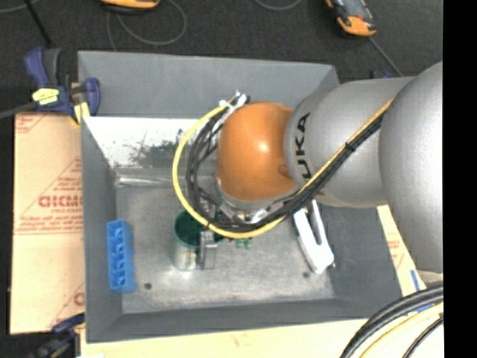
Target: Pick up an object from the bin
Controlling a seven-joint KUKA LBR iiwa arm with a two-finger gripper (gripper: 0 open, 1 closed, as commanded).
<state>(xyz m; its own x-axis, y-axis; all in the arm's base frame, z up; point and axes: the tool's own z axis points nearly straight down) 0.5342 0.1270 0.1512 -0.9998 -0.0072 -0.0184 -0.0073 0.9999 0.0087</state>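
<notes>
Green round object point(184, 228) lies near the middle of the bin point(223, 308) floor, under our gripper point(204, 253); we cannot tell whether it is closed. A silvery cylinder point(182, 259) stands just beside it. Bare floor separates them from a blue block point(120, 255) along the left wall and a white piece point(313, 241) at right.

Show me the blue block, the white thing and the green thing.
blue block point(120, 256): camera view, middle of its top.
white thing point(314, 246): camera view, its lower end.
green thing point(183, 228): camera view, its visible left part.
</notes>
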